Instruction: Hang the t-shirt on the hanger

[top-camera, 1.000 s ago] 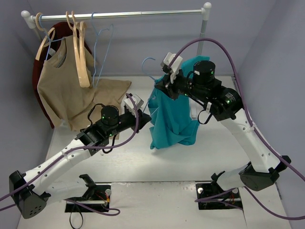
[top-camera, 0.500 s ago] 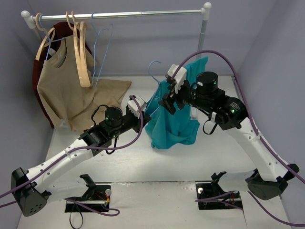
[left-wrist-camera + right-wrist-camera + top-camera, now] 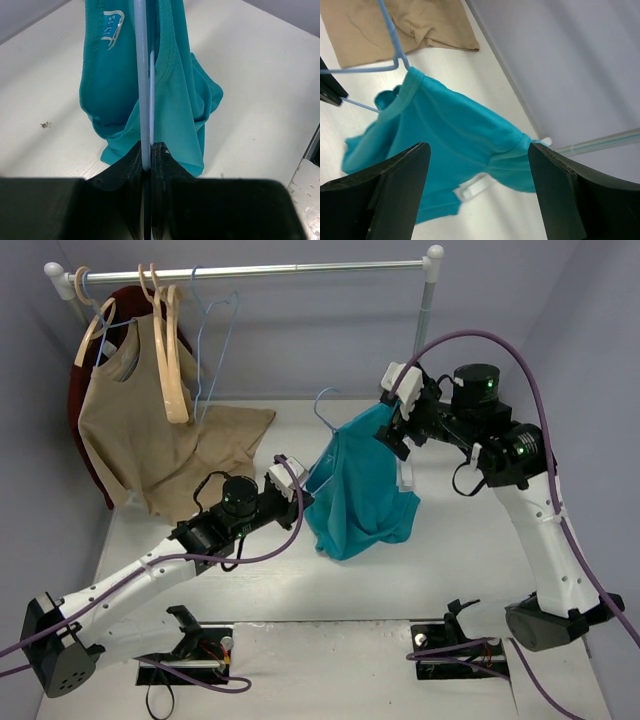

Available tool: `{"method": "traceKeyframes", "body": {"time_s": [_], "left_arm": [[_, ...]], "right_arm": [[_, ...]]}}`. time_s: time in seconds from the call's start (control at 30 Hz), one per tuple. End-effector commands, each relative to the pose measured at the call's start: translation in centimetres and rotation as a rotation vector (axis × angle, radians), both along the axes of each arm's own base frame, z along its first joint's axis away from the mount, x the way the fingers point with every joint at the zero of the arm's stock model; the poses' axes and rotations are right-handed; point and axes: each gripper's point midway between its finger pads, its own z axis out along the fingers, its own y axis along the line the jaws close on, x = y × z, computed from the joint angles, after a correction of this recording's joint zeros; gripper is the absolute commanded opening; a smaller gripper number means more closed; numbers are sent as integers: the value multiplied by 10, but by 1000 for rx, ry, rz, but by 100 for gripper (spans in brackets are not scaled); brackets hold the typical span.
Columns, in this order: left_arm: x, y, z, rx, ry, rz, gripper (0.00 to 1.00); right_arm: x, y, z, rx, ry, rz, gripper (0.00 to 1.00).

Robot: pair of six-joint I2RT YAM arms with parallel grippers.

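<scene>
teal t-shirt on hanger | left wrist: left claw pinching hanger | right claw released

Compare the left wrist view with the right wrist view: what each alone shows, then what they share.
Left wrist only: the white label inside the t-shirt collar. Right wrist only: the right gripper open, the hanger's neck twist, the tan cloth on the table. Both: the left gripper shut on the hanger, and the t-shirt hanging on the hanger.
</scene>
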Motion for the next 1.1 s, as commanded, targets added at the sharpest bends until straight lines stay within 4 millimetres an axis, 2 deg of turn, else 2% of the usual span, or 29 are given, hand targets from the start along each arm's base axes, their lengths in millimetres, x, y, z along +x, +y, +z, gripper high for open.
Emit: {"method": "traceKeyframes", "body": {"time_s": [0.0, 0.17, 0.37, 0.47, 0.6, 0.7, 0.8, 1.0, 1.07], "left_arm": [[0, -4, 59, -133, -163, -26, 0], [-2, -5, 58, -130, -158, -37, 0], [-5, -5, 53, -79, -164, -69, 0], [-4, 1, 50, -25, -190, -69, 0], [-4, 7, 43, 26, -204, -74, 0], [-4, 9, 38, 56, -211, -80, 0], [-3, 10, 35, 70, -220, -87, 0], [0, 8, 31, 86, -253, -102, 0], [2, 9, 28, 98, -257, -102, 0]], "right_arm": [[5, 7, 11, -91, -95, 133, 81], [23, 17, 8, -150, -98, 197, 78], [32, 24, -4, -179, -58, 239, 77], [27, 24, -17, -185, -16, 252, 76], [14, 20, -53, -206, 86, 270, 75], [-1, 20, -68, -196, 149, 297, 73], [-15, 21, -75, -179, 191, 328, 68], [-28, 21, -83, -171, 236, 356, 46], [-30, 21, -83, -168, 236, 361, 30]]}}
